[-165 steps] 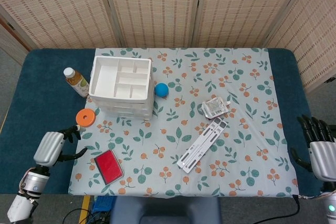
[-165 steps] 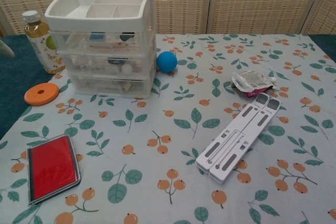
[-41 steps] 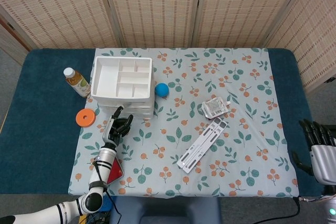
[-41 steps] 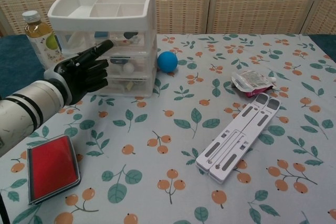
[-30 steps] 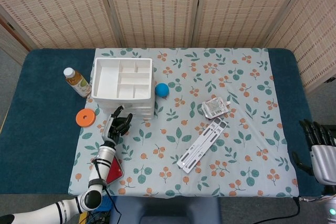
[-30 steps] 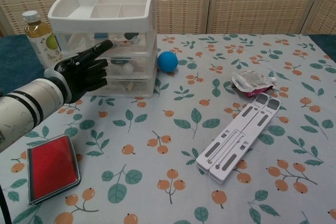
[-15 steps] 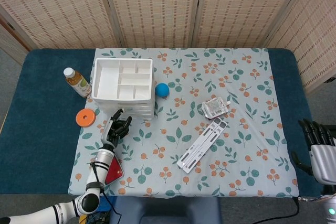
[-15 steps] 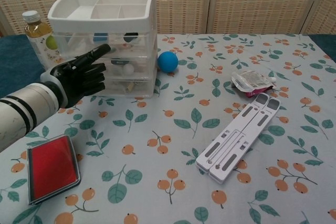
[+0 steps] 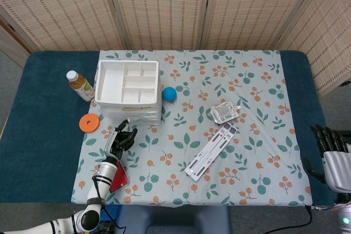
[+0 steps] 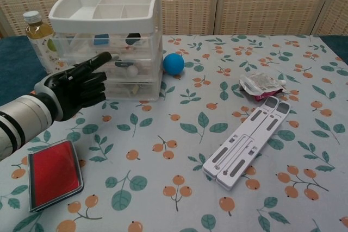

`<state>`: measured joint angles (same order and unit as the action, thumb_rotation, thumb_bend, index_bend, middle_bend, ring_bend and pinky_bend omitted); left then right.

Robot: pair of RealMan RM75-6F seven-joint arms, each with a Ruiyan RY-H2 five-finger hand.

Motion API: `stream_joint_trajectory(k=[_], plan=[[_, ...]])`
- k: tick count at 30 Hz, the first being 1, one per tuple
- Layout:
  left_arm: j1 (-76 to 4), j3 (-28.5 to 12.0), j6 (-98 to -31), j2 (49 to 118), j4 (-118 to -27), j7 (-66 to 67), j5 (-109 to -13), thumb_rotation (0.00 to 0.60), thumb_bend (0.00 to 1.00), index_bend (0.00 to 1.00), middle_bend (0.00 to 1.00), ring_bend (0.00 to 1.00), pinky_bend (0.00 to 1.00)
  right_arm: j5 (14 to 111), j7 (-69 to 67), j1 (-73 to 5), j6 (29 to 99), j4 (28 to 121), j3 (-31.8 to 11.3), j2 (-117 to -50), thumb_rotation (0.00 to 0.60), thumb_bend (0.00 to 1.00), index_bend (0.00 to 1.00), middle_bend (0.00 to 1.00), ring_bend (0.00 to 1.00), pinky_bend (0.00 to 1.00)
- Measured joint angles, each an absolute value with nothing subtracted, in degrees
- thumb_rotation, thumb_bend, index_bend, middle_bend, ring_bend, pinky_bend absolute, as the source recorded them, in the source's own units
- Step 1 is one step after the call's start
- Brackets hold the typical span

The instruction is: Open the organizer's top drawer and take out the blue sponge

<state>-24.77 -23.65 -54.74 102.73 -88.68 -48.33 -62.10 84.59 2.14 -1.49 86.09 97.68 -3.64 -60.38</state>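
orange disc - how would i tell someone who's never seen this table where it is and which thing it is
Find the white drawer organizer near the back left of the flowered cloth. Just off its front left corner, where the cloth meets the dark blue table top, lies the orange disc. It is flat and round with a hole in the middle, unlike the upright bottle behind it and the red rectangular case nearer the front edge.

left hand (image 10: 73,88) fingers curled, one extended, right hand (image 9: 334,160) idle
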Motion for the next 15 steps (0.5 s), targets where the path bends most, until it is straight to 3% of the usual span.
stream_joint_trajectory(k=[3, 15], plan=[[-24.35, -22.49, -55.00, 101.81, -89.36, -47.59, -63.39, 0.600, 0.32, 0.32, 0.99, 1.00, 1.00, 84.73, 2.17, -1.38, 86.39, 97.74, -3.65, -60.15, 0.600, 0.39, 0.00, 0.04, 0.00, 0.02], [-23.11, -15.59, -57.69, 91.66, -93.61, -36.60, -75.33, 0.600, 0.32, 0.32, 0.96, 1.00, 1.00, 85.78, 2.68, -1.26, 88.22, 99.55, -4.48, -57.83, 0.600, 0.39, 0.00, 0.04, 0.00, 0.02]])
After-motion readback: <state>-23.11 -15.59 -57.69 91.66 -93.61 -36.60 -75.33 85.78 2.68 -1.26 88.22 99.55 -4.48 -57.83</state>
